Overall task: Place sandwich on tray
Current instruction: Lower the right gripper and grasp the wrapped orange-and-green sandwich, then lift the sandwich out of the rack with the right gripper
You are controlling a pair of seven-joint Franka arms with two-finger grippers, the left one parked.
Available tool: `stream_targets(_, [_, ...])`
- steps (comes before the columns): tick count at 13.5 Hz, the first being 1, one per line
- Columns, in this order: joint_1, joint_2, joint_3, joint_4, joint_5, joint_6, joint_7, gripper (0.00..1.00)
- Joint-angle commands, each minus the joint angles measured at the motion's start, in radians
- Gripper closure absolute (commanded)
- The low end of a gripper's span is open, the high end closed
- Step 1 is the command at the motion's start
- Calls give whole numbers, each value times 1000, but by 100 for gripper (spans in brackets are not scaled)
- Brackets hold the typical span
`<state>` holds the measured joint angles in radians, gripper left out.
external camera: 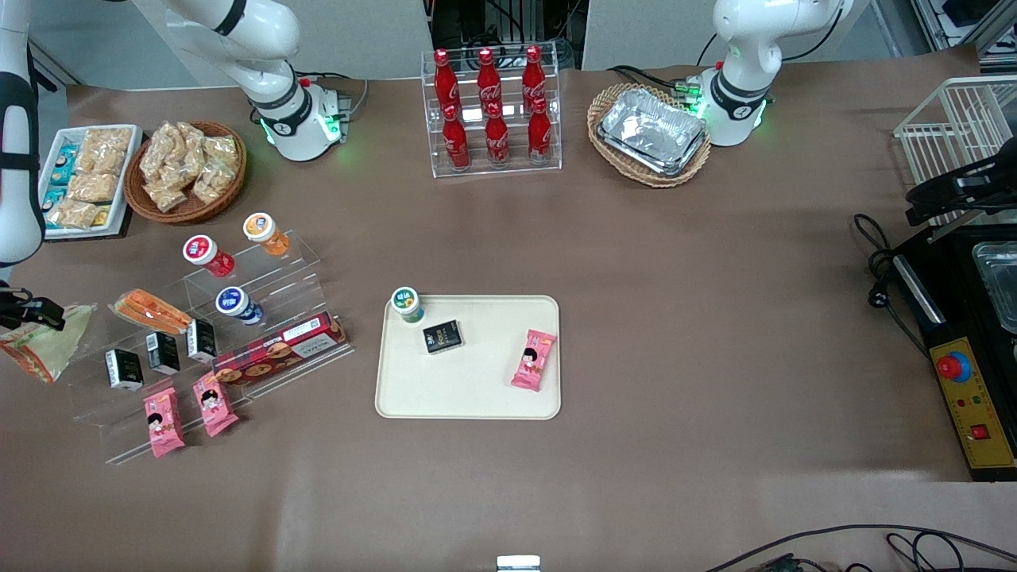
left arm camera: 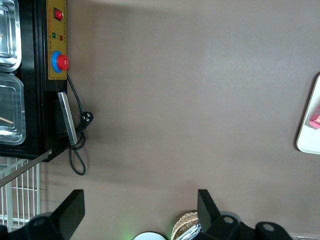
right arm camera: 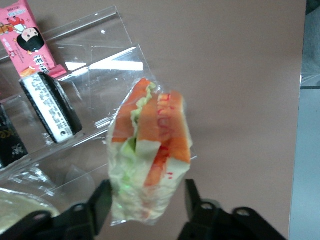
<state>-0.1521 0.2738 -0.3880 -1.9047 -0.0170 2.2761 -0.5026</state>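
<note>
The sandwich is a triangular wedge in a clear wrapper with an orange-red edge. It is at the working arm's end of the table, on the end of the clear acrylic shelf. In the right wrist view the sandwich shows its red and green filling edge-on. My gripper is at its upper part, and its fingers stand open on either side of the wrapper. One finger touches it and the other is a little apart. The cream tray lies mid-table, well away.
On the tray are a green-lidded cup, a black box and a pink snack pack. The shelf holds an all-orange sandwich pack, small black boxes, cups and pink packs. Snack baskets, a cola rack and foil trays stand farther back.
</note>
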Motion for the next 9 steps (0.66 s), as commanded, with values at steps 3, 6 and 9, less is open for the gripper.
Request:
stream_targets(3, [-1, 4, 0, -5, 17, 23, -11, 72])
stream_targets(6, [-1, -1, -2, 3, 17, 7, -10, 83])
stream_targets(9, [-3, -25, -3, 19, 19, -47, -8, 95])
